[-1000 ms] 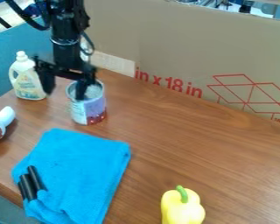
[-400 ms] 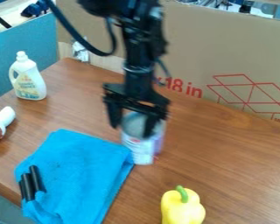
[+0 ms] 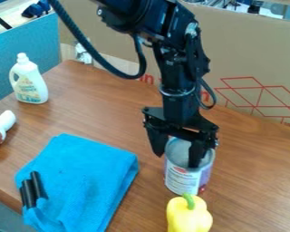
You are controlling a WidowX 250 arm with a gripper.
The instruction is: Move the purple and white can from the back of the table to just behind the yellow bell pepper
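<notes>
My gripper (image 3: 176, 161) is low at the right of centre, open, its two fingers well apart. One finger is just left of the open-topped metal can (image 3: 182, 181), and the other reaches down at the can's mouth. The can stands upright on the wooden table, with a grey inside and a white and purple label. Directly in front of it is a yellow pepper (image 3: 189, 215) with a green stem, which overlaps the can's base in the view; whether they touch, I cannot tell. A blue cloth (image 3: 81, 176) lies to the left of the can.
Two black cylindrical pieces (image 3: 33, 189) lie on the cloth's left part. A white bottle (image 3: 29, 81) stands at the back left, near a brown-and-white object (image 3: 1, 128) at the left edge. A cardboard wall (image 3: 250, 59) borders the table (image 3: 256, 167) behind.
My gripper and the can have travelled together from the back left toward the front right, now behind the pepper. The cloth's right corner has shifted slightly. The fingers have stayed apart.
</notes>
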